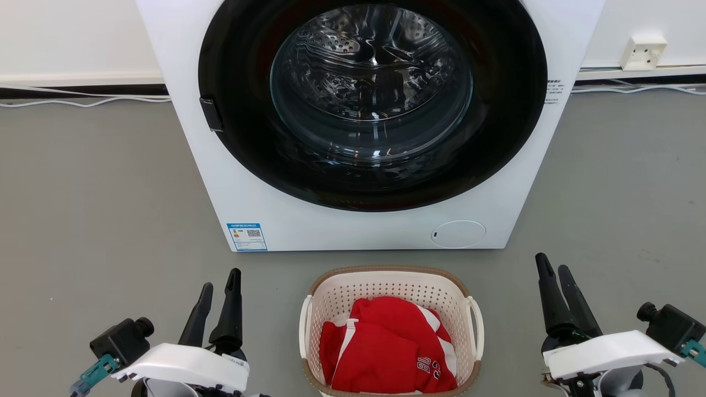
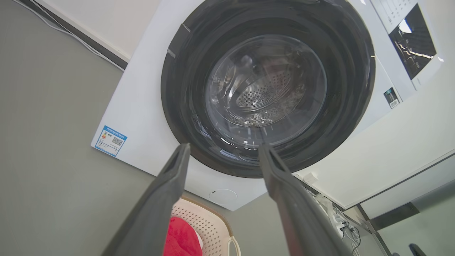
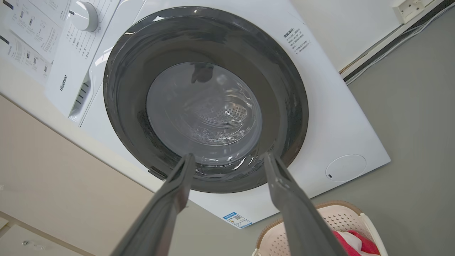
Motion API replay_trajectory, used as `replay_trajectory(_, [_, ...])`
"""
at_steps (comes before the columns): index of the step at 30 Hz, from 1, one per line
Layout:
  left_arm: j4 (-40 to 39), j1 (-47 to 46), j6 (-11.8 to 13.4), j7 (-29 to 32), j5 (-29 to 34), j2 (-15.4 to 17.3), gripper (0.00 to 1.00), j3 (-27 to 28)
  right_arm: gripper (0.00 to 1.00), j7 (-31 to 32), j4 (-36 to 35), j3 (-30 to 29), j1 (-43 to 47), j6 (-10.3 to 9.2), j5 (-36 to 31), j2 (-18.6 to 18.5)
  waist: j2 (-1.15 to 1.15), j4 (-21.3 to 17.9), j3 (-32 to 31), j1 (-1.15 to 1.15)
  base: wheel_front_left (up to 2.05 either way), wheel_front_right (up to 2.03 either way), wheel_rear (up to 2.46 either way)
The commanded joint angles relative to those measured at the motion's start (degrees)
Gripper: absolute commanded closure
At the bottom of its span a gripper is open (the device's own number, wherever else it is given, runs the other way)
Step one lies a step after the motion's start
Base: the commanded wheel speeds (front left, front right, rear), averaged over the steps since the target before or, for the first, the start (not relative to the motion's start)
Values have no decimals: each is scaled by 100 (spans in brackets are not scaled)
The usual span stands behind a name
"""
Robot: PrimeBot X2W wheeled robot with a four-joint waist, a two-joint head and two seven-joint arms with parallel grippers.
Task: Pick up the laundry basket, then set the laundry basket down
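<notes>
While laundry basket (image 1: 386, 289) sits between them, left claw (image 1: 220, 280) and right claw (image 1: 552, 264) aim at washer (image 1: 331, 220), both parted, empty.

Your left tool (image 1: 220, 280) sits at the lower left of the head view. Its two dark fingers (image 1: 229, 309) point up, lean slightly right and are parted with nothing between them. Your right tool (image 1: 553, 263) sits at the lower right, fingers leaning slightly left, likewise parted and empty. Both white wrist housings (image 1: 187, 366) lie low at the bottom edge, each with a black camera block (image 1: 121, 339) on its outer side. Each wrist view shows its fingers spread well apart.
</notes>
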Motion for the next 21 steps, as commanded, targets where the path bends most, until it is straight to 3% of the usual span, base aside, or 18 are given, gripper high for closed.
replay_trajectory(1, [-216, -261, 33, -73, 191, 43, 0, 68, 0, -100, -178, 96, -249, 26, -176, -71, 0, 0, -2, 0, 0, 0, 0])
replay_trajectory(21, [-443, -251, 154, -410, 1461, 60, 0, -107, 0, -437, -273, 118, -278, 33, -1487, -66, 0, -47, -1, 0, 0, 0, 0])
